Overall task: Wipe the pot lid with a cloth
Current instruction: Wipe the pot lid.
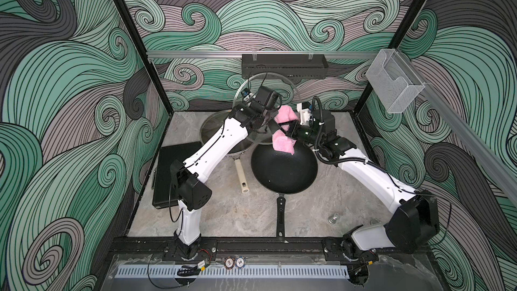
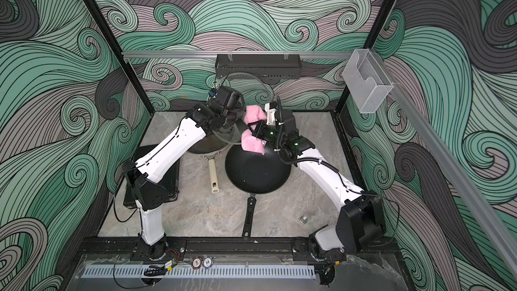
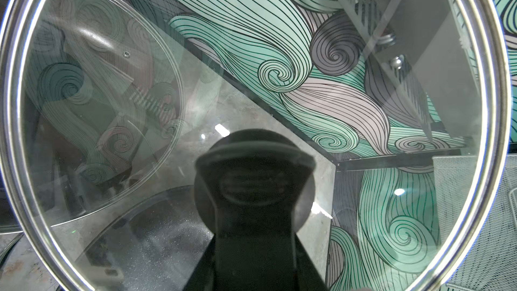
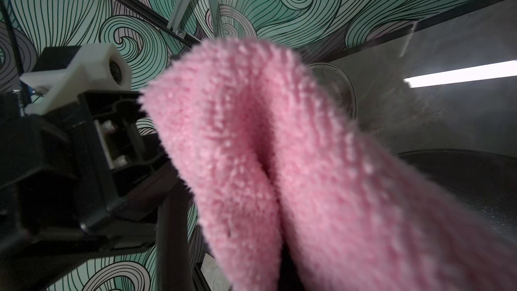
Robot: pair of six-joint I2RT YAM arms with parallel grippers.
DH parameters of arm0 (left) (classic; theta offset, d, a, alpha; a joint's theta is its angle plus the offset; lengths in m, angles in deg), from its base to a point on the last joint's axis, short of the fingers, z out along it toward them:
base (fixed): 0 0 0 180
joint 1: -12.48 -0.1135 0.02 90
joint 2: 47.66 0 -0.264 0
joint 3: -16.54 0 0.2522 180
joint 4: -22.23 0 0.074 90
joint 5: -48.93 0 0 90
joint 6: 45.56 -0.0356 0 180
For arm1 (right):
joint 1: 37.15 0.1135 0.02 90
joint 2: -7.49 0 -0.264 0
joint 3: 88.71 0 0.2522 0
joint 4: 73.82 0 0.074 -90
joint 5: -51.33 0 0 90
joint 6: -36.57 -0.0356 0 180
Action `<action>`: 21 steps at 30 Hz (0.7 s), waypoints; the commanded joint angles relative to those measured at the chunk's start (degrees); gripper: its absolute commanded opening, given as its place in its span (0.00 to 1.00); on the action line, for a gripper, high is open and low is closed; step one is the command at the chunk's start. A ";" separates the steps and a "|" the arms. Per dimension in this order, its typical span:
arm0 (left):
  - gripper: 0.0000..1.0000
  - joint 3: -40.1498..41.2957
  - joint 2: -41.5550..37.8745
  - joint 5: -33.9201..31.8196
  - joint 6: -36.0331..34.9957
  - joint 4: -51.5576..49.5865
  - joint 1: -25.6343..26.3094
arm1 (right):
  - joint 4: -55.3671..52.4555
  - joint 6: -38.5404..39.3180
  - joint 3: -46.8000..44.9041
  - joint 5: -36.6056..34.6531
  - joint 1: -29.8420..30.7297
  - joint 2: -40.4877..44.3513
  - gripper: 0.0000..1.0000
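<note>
The glass pot lid (image 1: pixel 285 88) (image 2: pixel 251 85) with a steel rim is held up on edge above the back of the table. My left gripper (image 1: pixel 267 123) (image 2: pixel 232 121) is shut on its black knob (image 3: pixel 254 172). In the left wrist view the lid's rim (image 3: pixel 16 107) rings the whole picture and the gripper (image 3: pixel 254 247) shows dark under the knob. The pink terry cloth (image 1: pixel 284 116) (image 2: pixel 253 114) (image 4: pixel 265 149) is pinched in my right gripper (image 1: pixel 289 131) (image 2: pixel 256 130), which is shut on it. The cloth is close to the lid and hides the right fingers in the right wrist view.
A black wok (image 1: pixel 284 169) sits mid-table under the cloth, its handle (image 1: pixel 280 216) pointing to the front. Behind the left arm stands a pan with a second glass lid (image 1: pixel 215 132) and a cream handle (image 1: pixel 241 176). A black case (image 1: pixel 170 174) lies left, a small metal weight (image 1: pixel 334 217) front right.
</note>
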 commanded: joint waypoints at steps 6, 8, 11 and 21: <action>0.00 4.19 -6.80 6.29 -10.92 15.10 0.18 | -6.15 5.82 11.65 2.89 -7.16 -3.90 0.00; 0.00 3.78 -7.00 7.02 -15.97 14.29 0.72 | -8.41 6.49 15.00 4.39 -8.73 -5.59 0.00; 0.00 2.69 -7.12 6.29 -20.73 11.36 1.36 | -13.45 8.75 20.09 4.22 -9.76 -8.38 0.00; 0.00 -0.18 -6.32 -1.79 3.44 7.54 -0.32 | -5.66 3.50 18.80 5.39 -7.70 -9.51 0.00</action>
